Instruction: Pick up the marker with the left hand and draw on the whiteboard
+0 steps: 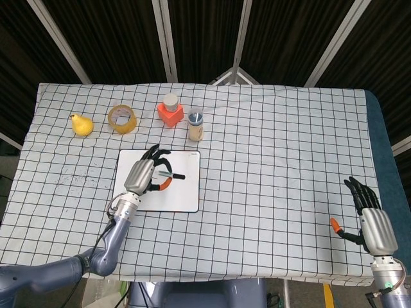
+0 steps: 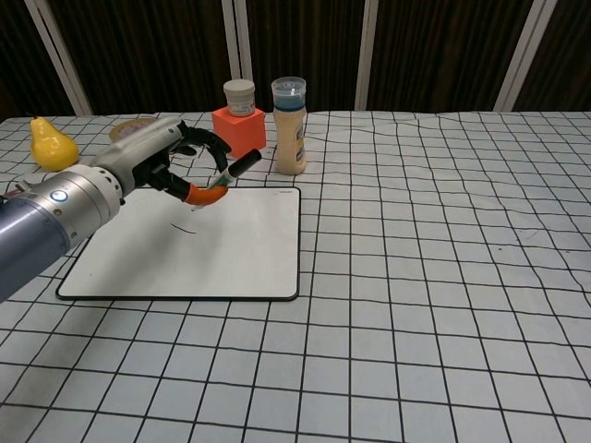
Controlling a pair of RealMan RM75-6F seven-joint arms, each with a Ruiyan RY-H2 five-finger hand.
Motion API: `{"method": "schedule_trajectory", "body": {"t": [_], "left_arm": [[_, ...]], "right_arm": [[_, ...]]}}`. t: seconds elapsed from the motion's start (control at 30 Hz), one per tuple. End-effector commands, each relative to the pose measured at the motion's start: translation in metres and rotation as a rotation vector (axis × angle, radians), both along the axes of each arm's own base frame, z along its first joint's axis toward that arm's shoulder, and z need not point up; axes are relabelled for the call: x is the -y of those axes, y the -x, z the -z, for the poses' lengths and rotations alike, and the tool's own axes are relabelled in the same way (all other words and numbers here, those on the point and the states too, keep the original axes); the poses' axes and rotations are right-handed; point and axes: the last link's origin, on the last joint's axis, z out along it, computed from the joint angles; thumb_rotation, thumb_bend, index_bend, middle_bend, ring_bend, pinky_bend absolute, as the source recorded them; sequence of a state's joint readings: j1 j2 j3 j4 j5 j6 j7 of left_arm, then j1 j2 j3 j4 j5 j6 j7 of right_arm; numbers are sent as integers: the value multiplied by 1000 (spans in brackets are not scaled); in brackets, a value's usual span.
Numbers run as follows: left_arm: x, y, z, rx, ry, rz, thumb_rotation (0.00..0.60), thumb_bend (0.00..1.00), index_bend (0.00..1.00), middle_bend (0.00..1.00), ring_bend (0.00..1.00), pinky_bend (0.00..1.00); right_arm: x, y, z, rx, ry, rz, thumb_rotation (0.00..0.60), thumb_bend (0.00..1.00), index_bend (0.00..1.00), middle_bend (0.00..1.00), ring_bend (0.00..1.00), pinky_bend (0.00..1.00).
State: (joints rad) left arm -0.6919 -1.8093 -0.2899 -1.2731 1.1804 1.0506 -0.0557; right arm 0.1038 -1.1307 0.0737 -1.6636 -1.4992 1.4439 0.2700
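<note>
White board surface nearest the robot: one whiteboard (image 2: 231,249) lies flat on the checked tablecloth (image 2: 443,277), w/ a short dark stroke visible on it in the chest view, just below the pen tip. Left hand (image 2: 162,161) is over the board's far-left part, fingers curled round one marker (image 2: 226,177), pinching it between thumb and fingers; marker is tilted, dark cap end pointing up and to the right, tip end down by the board near the orange thumb tip. Can't tell whether the tip actually touches the surface.

Step, as I read it: pickup done, drawing phase under way or about to go on. Next move prob needs the tip pressed lightly on the board and dragged across the bare white area w/o the grip slipping or the board sliding on the cloth.

Right hand (image 1: 371,218) sits at the near right edge of the table, well apart from everything, fingers spread, holding nothing.

Far row, one of each: yellow pear (image 1: 81,124), tape roll (image 1: 122,119), red box (image 1: 170,114) w/ a white jar (image 1: 170,101) on top, and a seasoning bottle (image 1: 196,125) just beside it
</note>
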Motion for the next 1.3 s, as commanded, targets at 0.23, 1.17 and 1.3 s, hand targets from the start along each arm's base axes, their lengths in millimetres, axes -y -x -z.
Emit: {"method": "schedule_trajectory", "body": {"t": [0.23,1.17,1.3], "left_arm": [[-1,-2,10,-6,15,-5,600,566,691,188,25,109],[2,-2,23,-15,35,-10,600,566,692,189,25,109],[4,1,23,-21,36,-15,600,566,692,189,25,109]], "right_arm": [[0,0,0,3,-1,1,600,324,0,0,0,0],[-1,0,0,3,-6,-3,600,325,0,0,0,0],[-1,0,0,1,-5,-3,600,325,0,0,0,0]]}}
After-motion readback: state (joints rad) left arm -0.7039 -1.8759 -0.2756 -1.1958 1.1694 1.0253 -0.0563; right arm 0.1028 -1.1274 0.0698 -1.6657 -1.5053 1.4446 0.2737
